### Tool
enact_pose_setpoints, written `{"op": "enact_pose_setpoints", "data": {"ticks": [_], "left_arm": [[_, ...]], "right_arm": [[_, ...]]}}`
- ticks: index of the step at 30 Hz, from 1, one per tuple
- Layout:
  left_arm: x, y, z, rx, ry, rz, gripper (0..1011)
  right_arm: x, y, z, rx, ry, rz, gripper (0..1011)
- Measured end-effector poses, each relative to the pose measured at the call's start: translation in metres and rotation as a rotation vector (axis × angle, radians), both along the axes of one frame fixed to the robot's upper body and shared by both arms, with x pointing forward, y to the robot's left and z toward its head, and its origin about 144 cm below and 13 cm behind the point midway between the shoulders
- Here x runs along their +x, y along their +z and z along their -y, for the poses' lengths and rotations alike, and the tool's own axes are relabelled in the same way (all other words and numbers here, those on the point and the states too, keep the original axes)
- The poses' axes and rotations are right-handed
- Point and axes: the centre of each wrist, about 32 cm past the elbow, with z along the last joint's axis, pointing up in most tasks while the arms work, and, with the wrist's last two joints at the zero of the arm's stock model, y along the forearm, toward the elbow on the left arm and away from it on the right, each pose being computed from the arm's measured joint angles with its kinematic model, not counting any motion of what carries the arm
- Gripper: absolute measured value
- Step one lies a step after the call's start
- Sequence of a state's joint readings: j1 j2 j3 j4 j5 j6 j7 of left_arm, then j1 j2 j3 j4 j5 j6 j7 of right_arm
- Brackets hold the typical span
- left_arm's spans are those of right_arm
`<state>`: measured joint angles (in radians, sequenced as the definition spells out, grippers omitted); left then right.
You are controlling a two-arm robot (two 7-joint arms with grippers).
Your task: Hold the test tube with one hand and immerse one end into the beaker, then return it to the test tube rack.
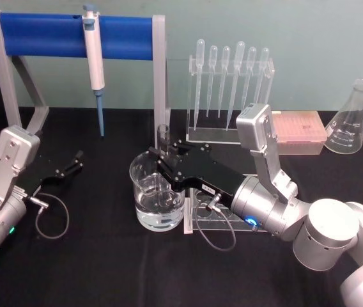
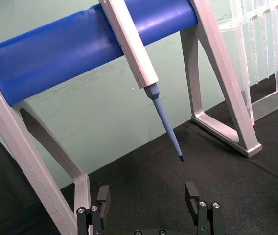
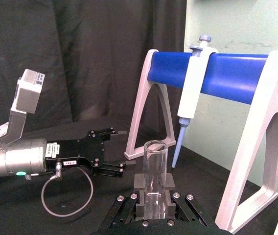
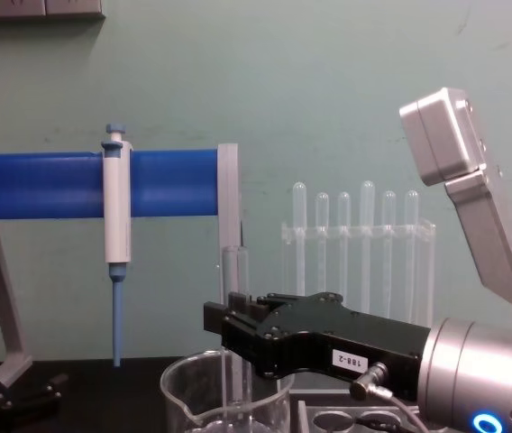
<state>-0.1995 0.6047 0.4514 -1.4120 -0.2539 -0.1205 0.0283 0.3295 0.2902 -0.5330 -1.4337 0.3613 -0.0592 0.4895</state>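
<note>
The test tube (image 1: 163,137) stands upright with my right gripper (image 1: 162,161) shut on its middle. Its open rim pokes up above the black fingers (image 3: 139,183). In the chest view the test tube (image 4: 234,271) runs down past the rim of the beaker (image 4: 224,390), so its lower end is inside the glass. The beaker (image 1: 144,185) sits at the table's middle and holds some clear liquid. In the right wrist view the test tube (image 3: 154,166) is clamped between the pads. My left gripper (image 1: 73,164) rests open at the left, low over the table, with nothing in it.
A white-and-blue pipettor (image 1: 94,61) hangs on the blue-barred stand (image 1: 47,35) at the back left. A clear rack of plastic pipettes (image 1: 229,83), a pink tip box (image 1: 300,131) and a conical flask (image 1: 351,121) line the back right. A clear tube rack (image 1: 223,220) lies under my right wrist.
</note>
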Motion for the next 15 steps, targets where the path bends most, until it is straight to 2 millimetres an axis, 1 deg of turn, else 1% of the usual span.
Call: {"op": "enact_pose_setpoints", "data": {"ticks": [15], "left_arm": [[0.0,0.0,0.0,0.0,0.0,0.0,1000]], "right_arm": [[0.0,0.0,0.0,0.0,0.0,0.0,225]]}}
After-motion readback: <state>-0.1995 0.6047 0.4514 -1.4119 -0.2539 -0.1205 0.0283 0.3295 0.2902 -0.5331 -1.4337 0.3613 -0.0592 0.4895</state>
